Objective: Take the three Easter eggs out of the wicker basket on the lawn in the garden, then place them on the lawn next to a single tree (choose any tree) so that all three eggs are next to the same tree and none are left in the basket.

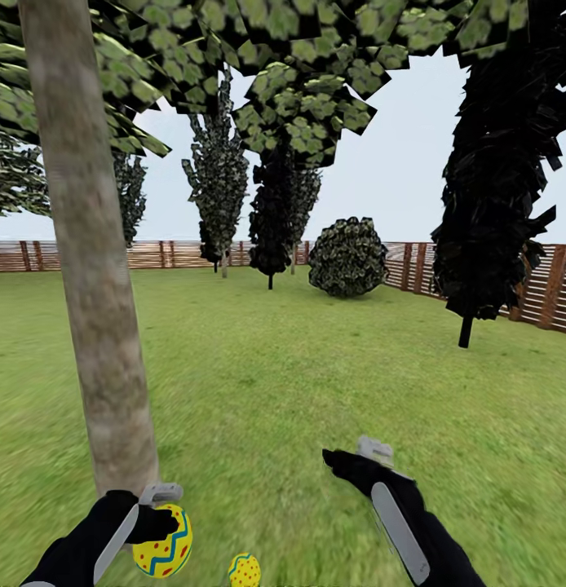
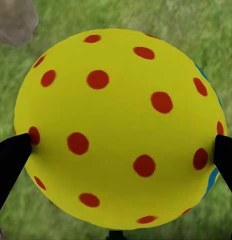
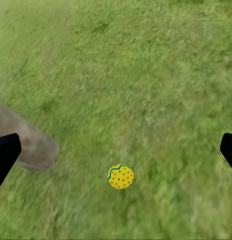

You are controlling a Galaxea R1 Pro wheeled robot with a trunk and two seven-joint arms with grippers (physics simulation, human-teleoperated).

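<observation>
easter egg number one [image 1: 164, 552] sits pinched between the fingertips of the left gripper [image 1: 156, 522] at about 7 o'clock in the head view, just beside the base of the tree [image 1: 91, 269] — in the left wrist view the egg [image 2: 118, 125] is flanked by both black fingers [image 2: 10, 160]. a second egg [image 1: 245, 571] lies on the lawn [image 1: 316, 383] at 6 o'clock, near the trunk. the right gripper [image 1: 348, 456] hangs spread and empty over the grass — its wrist view looks down on that lying egg [image 3: 121, 176].
</observation>
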